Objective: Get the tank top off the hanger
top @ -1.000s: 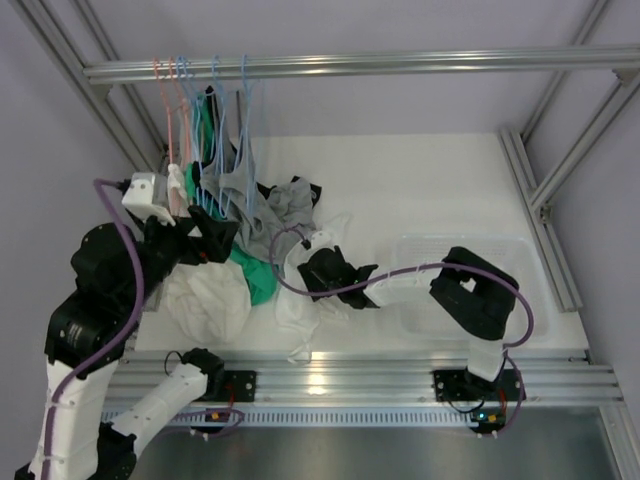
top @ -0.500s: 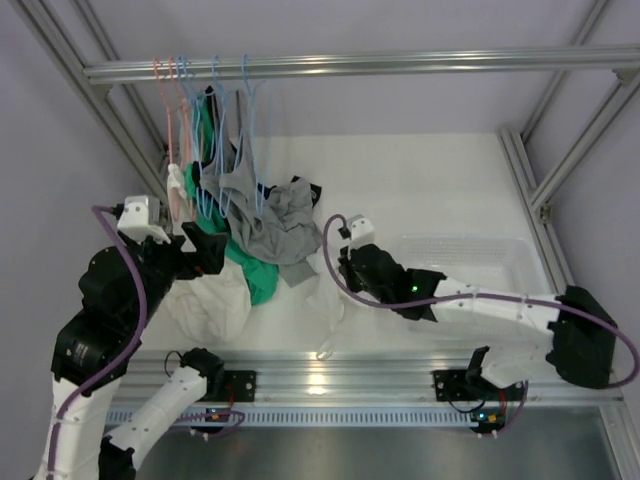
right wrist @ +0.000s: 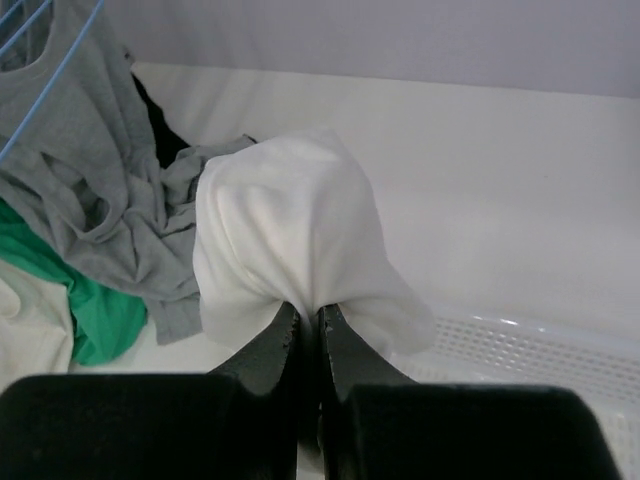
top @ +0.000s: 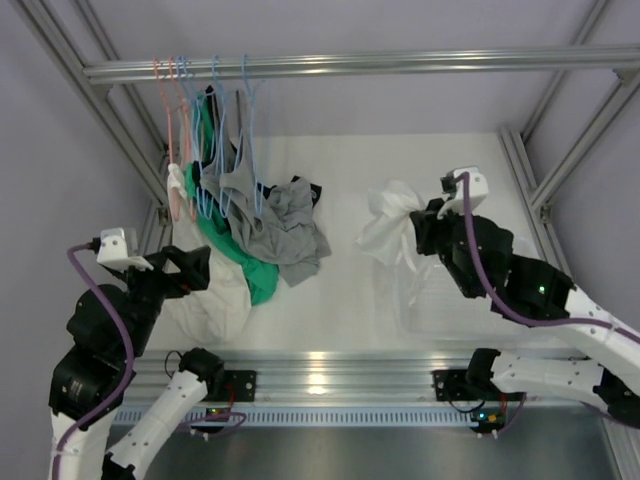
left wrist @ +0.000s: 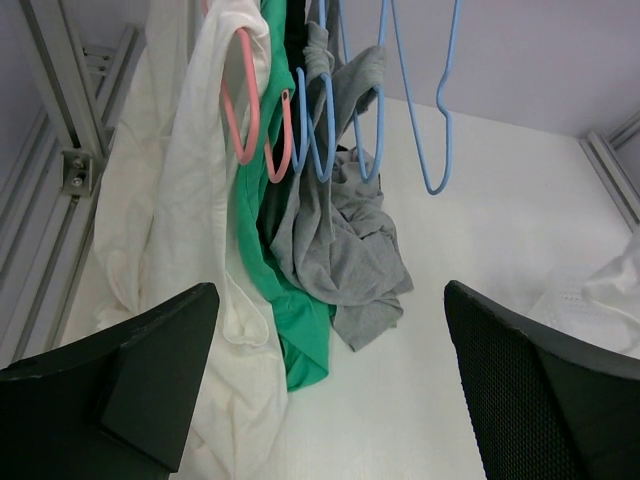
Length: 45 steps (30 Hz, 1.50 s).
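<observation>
On the white tabletop [top: 400, 165], enclosed by lilac-grey walls [top: 400, 25] and an aluminium frame [top: 350, 375], a clear bin [right wrist: 520, 345] sits at right. 1 overhead rail [top: 350, 66] carries pink and blue hangers [left wrist: 252, 110] with grey, green and white garments [top: 265, 225]. The right gripper [right wrist: 305, 315], pressed together, pinches the white tank top [right wrist: 285, 225] well apart from the hangers, beside the bin. The left gripper [left wrist: 328, 295] is spread wide, facing the hangers.

The left arm [top: 100, 330] is standing folded up on its own side, its left gripper [left wrist: 330, 300] gaping wide and holding nothing. The right arm [top: 530, 290] is stretching forward, its right gripper [right wrist: 308, 312] pinching the white tank top [right wrist: 285, 230] between closed fingers.
</observation>
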Each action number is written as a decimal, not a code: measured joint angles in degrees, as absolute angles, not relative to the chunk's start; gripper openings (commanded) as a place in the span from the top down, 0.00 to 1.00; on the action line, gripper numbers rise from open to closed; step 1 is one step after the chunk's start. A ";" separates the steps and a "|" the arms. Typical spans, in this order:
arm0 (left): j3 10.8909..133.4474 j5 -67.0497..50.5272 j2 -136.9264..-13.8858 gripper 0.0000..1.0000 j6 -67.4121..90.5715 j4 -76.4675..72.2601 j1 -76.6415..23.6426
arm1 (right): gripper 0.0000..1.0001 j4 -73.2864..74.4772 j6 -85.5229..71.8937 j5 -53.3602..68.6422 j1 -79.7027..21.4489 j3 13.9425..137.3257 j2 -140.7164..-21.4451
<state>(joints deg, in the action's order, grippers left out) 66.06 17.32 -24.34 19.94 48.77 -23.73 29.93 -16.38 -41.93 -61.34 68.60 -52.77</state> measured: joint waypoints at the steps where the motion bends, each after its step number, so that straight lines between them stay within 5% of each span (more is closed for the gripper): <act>1: 66.00 17.47 -23.99 0.01 19.77 48.64 -23.73 | 1.00 32.67 -16.82 -43.66 -61.30 69.80 -51.44; 13: 70.67 15.20 -27.42 0.01 19.38 48.07 -23.73 | 1.00 55.68 -33.23 -49.56 -53.25 63.20 -41.89; 23: 77.62 6.87 -40.29 0.01 19.73 47.59 -23.73 | 1.00 57.23 -36.12 -43.51 -39.68 51.20 -44.69; 24: 78.32 6.26 -41.21 0.01 19.84 47.59 -23.73 | 0.97 56.84 -35.46 -42.72 -37.78 50.70 -45.47; 27: 79.96 4.91 -42.72 0.01 19.90 47.57 -23.73 | 0.48 55.27 -34.06 -40.58 -32.29 49.80 -46.98; 29: 80.84 4.62 -43.03 0.01 20.05 47.59 -23.73 | 0.37 54.30 -32.91 -39.70 -29.91 49.19 -48.27; 32: 81.97 4.84 -43.05 0.01 20.05 47.57 -23.73 | 0.01 53.45 -31.51 -37.98 -28.10 49.04 -50.26; 41: 85.95 8.12 -48.25 0.01 19.29 47.86 -23.73 | 0.01 52.58 -25.26 -30.48 -27.09 59.02 -46.48; 44: 90.85 9.85 -53.87 0.07 18.37 48.12 -23.73 | 0.04 49.34 -21.91 -23.99 -27.05 62.54 -44.03; 45: 93.19 10.61 -56.51 0.16 17.91 48.16 -23.73 | 0.06 48.31 -20.67 -21.15 -27.03 63.55 -43.44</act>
<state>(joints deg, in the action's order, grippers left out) 93.19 10.61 -56.51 17.91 48.16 -23.73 48.31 -20.67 -21.15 -27.03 63.55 -43.44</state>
